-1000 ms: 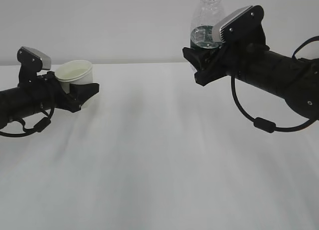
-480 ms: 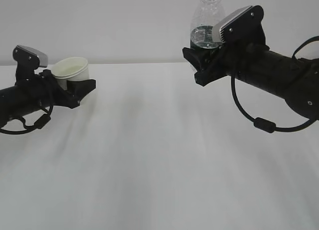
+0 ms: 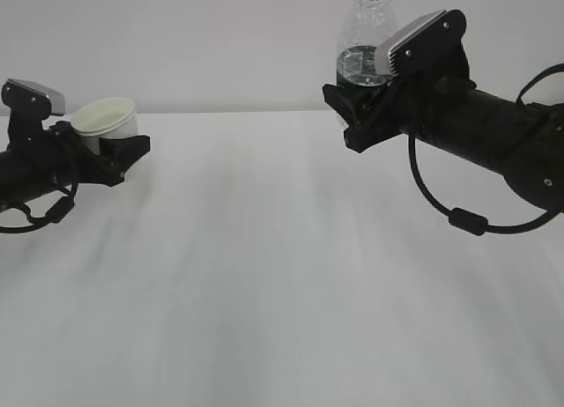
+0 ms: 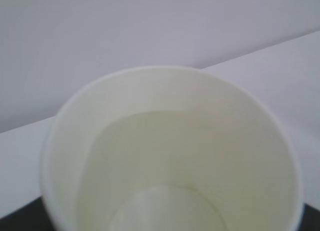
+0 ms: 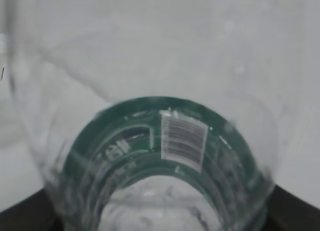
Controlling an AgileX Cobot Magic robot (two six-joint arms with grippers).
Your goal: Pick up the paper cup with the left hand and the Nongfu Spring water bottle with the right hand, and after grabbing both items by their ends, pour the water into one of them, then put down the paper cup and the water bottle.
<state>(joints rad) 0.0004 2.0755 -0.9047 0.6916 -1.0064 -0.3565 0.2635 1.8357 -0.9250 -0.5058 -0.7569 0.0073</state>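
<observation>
The paper cup (image 3: 106, 121) sits at the far left of the exterior view, clamped near its base between the fingers of the left hand's gripper (image 3: 119, 149), tipped a little toward the camera and well above the white table (image 3: 282, 275). The left wrist view looks straight down into the paper cup: its cream inside shows a curved line partway up the wall, which I take to be the water (image 4: 165, 166) already in it, though the liquid is clear enough that I cannot be sure. The gripper pinches the cup at a fairly wide spread, closed on it rather than standing free.

Between the two arms the table is bare, and cup and bottle are well apart.

On the right, the Nongfu Spring water bottle (image 3: 363, 46) stands upright and raised off the table, held low on its body by the right hand's gripper (image 3: 352, 116); its neck runs out of the top of the frame. The right wrist view shows the green label band and a barcode close up, with the gripper's dark jaws at both lower corners, so this gripper too is pinching its object.

Judging by the upright bottle, the filled-looking cup and the gap between them, the pour seems done and the step in hand is setting things down. The next move calls for lowering the cup level until its base rests flat on the table, then opening the gripper without nudging it; the bottle needs the same
</observation>
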